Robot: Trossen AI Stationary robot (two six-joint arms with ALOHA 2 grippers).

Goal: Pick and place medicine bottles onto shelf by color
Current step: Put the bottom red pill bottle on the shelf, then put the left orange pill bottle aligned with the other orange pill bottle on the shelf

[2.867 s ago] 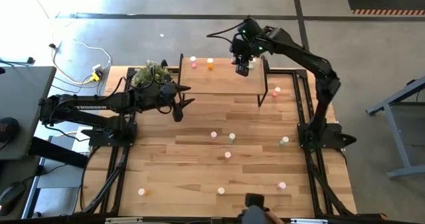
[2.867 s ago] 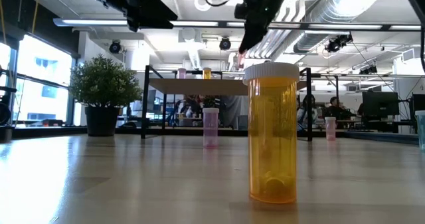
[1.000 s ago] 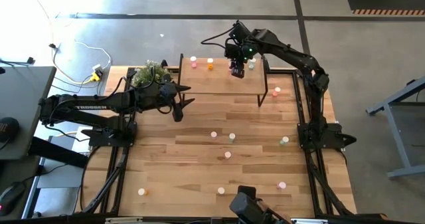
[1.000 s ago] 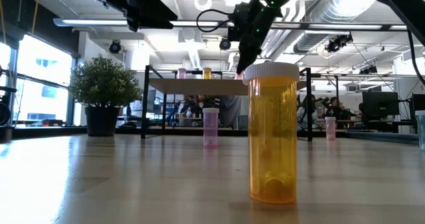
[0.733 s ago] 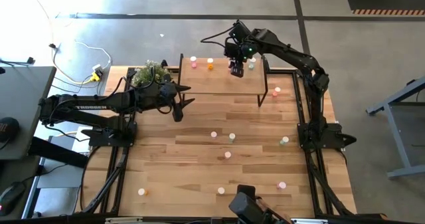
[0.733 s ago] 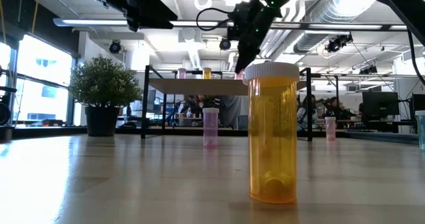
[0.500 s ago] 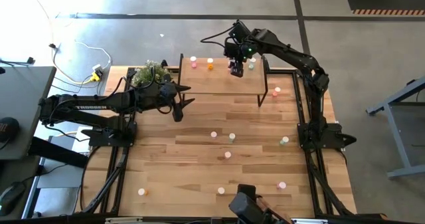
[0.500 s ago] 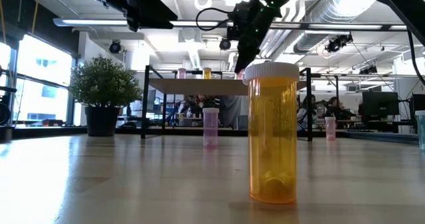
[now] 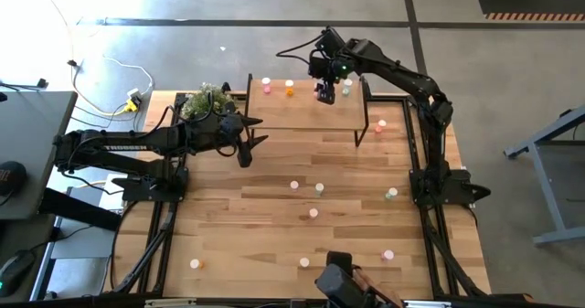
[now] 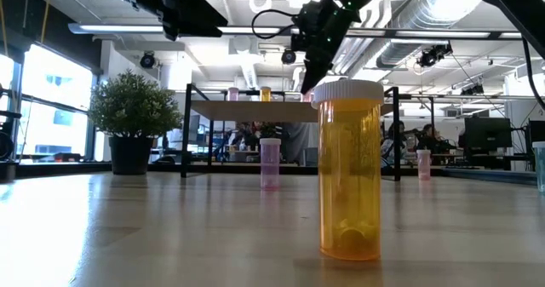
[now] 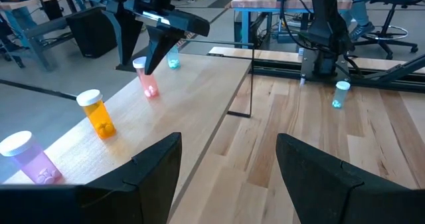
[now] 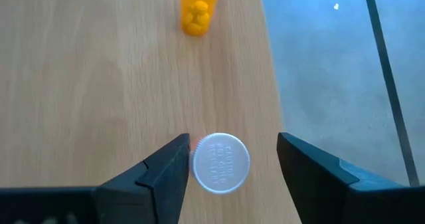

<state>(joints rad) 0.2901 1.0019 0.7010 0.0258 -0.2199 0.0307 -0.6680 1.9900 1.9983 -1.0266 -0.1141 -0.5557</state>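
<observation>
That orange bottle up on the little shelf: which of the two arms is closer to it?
The right. Its open pincer hangs over the shelf beside the orange bottle, straddling a white-capped bottle. The left pincer waits off the shelf, near the plant.

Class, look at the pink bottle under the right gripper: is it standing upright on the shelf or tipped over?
Upright. The pink bottle stands on the shelf, white cap up, between the right gripper's open fingers.

Potted plant (image 9: 205, 100) — table's (image 9: 274, 244) back-left corner
</observation>
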